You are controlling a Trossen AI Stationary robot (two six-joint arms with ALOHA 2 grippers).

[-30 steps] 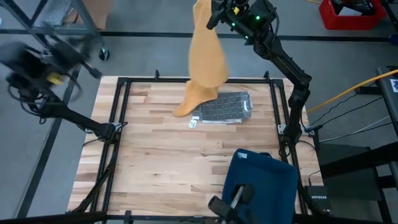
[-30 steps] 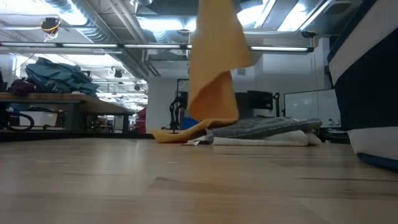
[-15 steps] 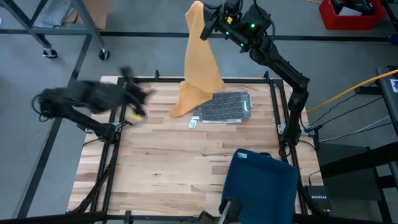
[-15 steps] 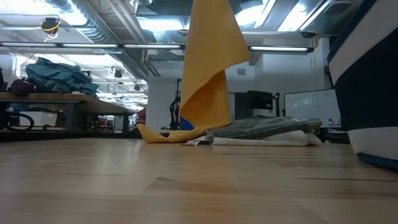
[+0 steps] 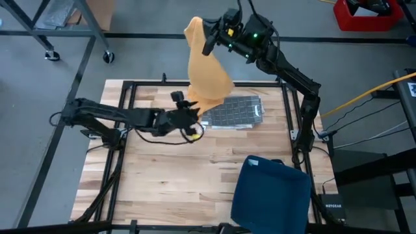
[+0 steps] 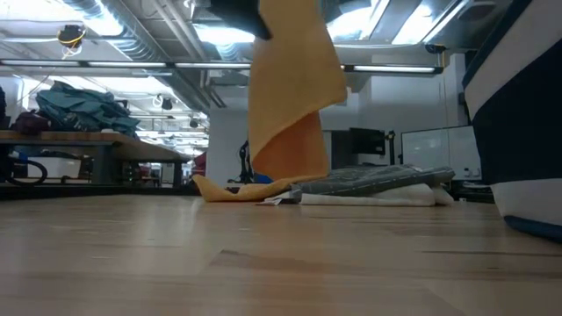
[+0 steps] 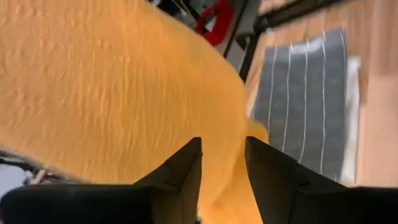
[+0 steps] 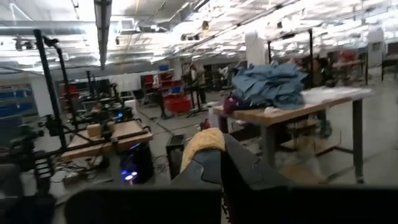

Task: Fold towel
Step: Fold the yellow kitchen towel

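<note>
Orange towel (image 5: 207,62) hung upright, long axis vertical, top corner clamped in shut right gripper (image 5: 209,34) high over far table edge, lower hem trailing on wooden table (image 5: 195,169) beside folded grey striped cloth (image 5: 235,111). Nearer: left gripper (image 5: 190,121), fingers (image 7: 180,171) parted, well above that hem, towel straight ahead; nearer arm for catching the hanging lower corner. Blue bin (image 5: 270,192) at near edge, well apart.

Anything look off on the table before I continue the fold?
Nothing damaged. The orange towel hangs from the right end effector, its lower end draped on the table beside the folded grey striped towel. The left end effector, fingers apart, sits well above that hem.
</note>
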